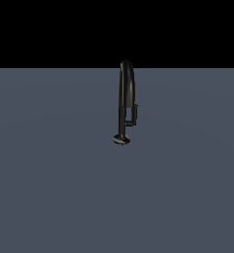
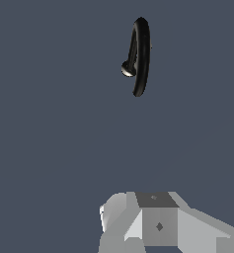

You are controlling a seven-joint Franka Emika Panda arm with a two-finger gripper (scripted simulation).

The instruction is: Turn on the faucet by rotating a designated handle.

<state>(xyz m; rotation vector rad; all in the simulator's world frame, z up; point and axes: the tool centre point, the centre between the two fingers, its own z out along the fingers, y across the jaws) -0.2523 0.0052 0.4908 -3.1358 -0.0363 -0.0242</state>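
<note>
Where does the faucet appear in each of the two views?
Exterior view: the faucet stands upright a little right of centre, with its handle on the exterior view's right of the stem.
Wrist view: the faucet is seen from above, far from the hand.
Shared landmark: its arched spout.

Only the pale grey gripper [image 2: 160, 222] body was seen in the wrist view; how its jaws stood could not be told.
</note>
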